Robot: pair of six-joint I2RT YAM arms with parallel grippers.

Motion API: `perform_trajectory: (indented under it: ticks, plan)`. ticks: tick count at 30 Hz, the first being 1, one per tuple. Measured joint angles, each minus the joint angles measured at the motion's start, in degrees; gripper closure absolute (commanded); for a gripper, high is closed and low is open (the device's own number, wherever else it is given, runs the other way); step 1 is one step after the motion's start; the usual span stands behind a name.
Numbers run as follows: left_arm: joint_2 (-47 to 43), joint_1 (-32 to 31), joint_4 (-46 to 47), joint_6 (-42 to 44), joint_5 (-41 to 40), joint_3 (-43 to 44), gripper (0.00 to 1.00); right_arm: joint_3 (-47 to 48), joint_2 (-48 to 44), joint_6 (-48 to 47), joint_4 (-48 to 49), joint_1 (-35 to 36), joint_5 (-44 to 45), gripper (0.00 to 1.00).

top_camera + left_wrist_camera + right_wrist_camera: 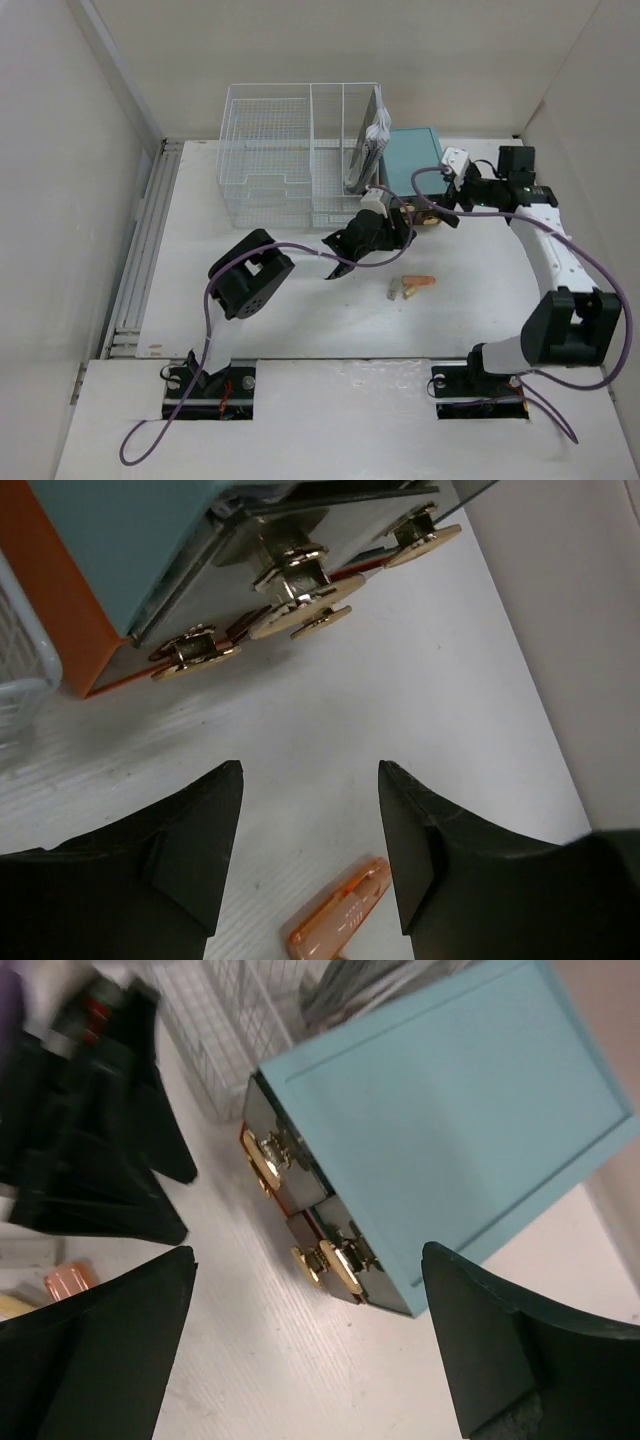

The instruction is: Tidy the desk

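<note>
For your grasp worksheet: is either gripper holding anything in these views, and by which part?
Nothing is held. The left gripper and right gripper both stand open with empty gaps.

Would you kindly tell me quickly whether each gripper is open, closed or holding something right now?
Left gripper: open, holding nothing.
Right gripper: wide open, holding nothing.

No writing, label or number is legible anywhere. The teal box [450, 1110] shows plain faces. The papers [376, 138] in the rack [270, 150] are too small to read.
</note>
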Motion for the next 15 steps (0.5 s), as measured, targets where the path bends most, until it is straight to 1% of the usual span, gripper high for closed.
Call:
perform_trajectory:
  ticks: [3,6,7,12,15]
  plan:
    - [3.8,0.68,1.42,-3.08,0.83,2.64,0.46,0.02,-4.74,2.97,0.02,-2.91,-5.55,0.0]
    - [6.47,1.2,1.68,-6.4,0.17,3.93,0.44,-0.31,-7.52,8.72,0.98,-6.12,-10.73,0.0]
    - [7.06,1.4,1.68,-7.48,-0.44,4.11,0.43,-1.14,-8.37,11.96,2.4,-6.99,-12.22,0.0]
    - [8.76,1.66,0.79,-12.13,-4.2,4.83,0.42,-6.1,-10.67,24.63,8.59,-9.27,-15.41,0.0]
    - [9.38,1.66,0.72,-14.75,-6.58,5.35,0.42,-9.88,-12.76,31.43,13.07,-9.57,-15.69,0.0]
